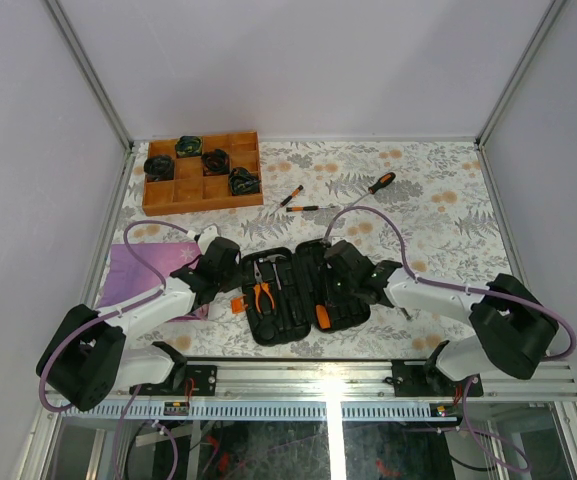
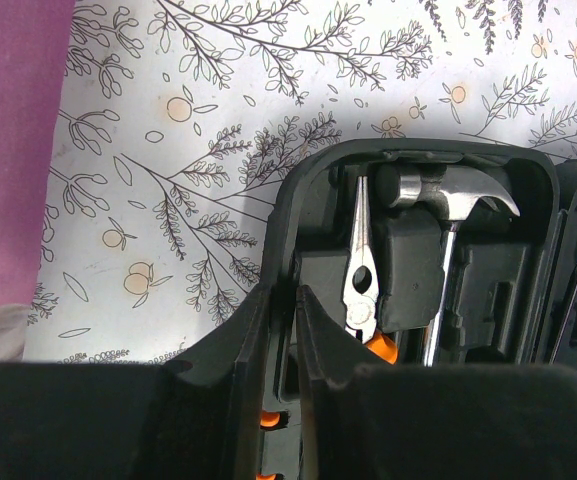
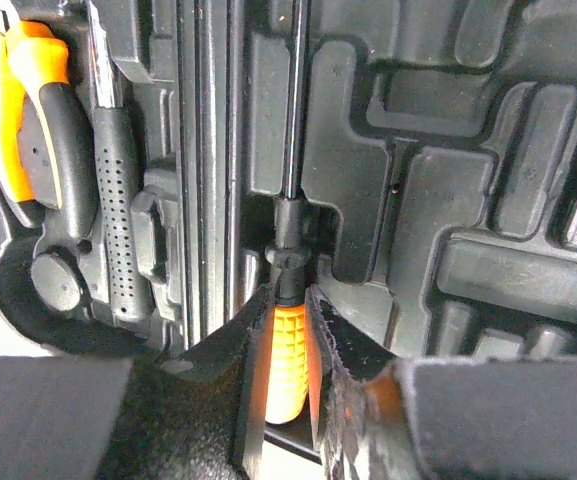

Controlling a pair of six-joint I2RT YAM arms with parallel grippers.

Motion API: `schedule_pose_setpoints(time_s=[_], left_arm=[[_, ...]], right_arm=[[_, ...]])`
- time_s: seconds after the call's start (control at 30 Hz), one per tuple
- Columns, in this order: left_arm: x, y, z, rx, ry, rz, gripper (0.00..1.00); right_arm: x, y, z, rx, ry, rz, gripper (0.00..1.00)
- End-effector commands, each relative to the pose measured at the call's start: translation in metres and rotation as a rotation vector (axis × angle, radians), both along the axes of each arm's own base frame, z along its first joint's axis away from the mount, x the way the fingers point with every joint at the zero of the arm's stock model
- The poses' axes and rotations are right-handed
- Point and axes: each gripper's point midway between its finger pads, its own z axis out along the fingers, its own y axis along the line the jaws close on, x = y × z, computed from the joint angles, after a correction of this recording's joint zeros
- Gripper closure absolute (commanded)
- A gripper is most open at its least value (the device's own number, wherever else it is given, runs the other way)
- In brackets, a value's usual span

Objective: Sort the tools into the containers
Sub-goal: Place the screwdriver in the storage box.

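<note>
Since your right gripper [image 3: 288,310] pinches the screwdriver [image 3: 286,360] by its orange handle (looks light, stiff, grippy), hold there; left gripper [image 2: 286,300] clamps the case [image 2: 313,190] rim.

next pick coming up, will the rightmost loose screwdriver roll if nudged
Likely rolls: the screwdriver has a rounded-looking handle and lies free on the flat tablecloth. Probably stiff, given its thin metal shaft. Pushed there, it may pivot about the thicker handle.

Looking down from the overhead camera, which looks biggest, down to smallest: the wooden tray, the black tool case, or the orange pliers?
1. black tool case
2. wooden tray, only slightly smaller, and it sits farther from the camera, so this ranking is unsure
3. orange pliers, clearly smallest
</note>
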Motion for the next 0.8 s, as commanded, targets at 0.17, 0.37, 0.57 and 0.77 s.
schedule_pose_setpoints(time_s=[0.17, 0.37, 0.57, 0.77], left_arm=[[-0.020, 0.006, -0.015, 0.046, 0.081, -0.027, 0.87], [-0.020, 0.005, -0.014, 0.042, 0.078, -0.026, 0.88], [-0.020, 0.005, -0.014, 0.040, 0.076, -0.027, 0.91], [-0.020, 0.004, -0.014, 0.036, 0.076, -0.029, 0.94]], right_arm=[[-0.005, 0.004, -0.008, -0.041, 0.046, 0.057, 0.76], [-0.010, -0.007, -0.021, -0.129, 0.096, 0.058, 0.81], [-0.011, -0.014, -0.029, -0.211, 0.120, 0.072, 0.88], [-0.014, -0.016, -0.039, -0.270, 0.140, 0.085, 0.98]])
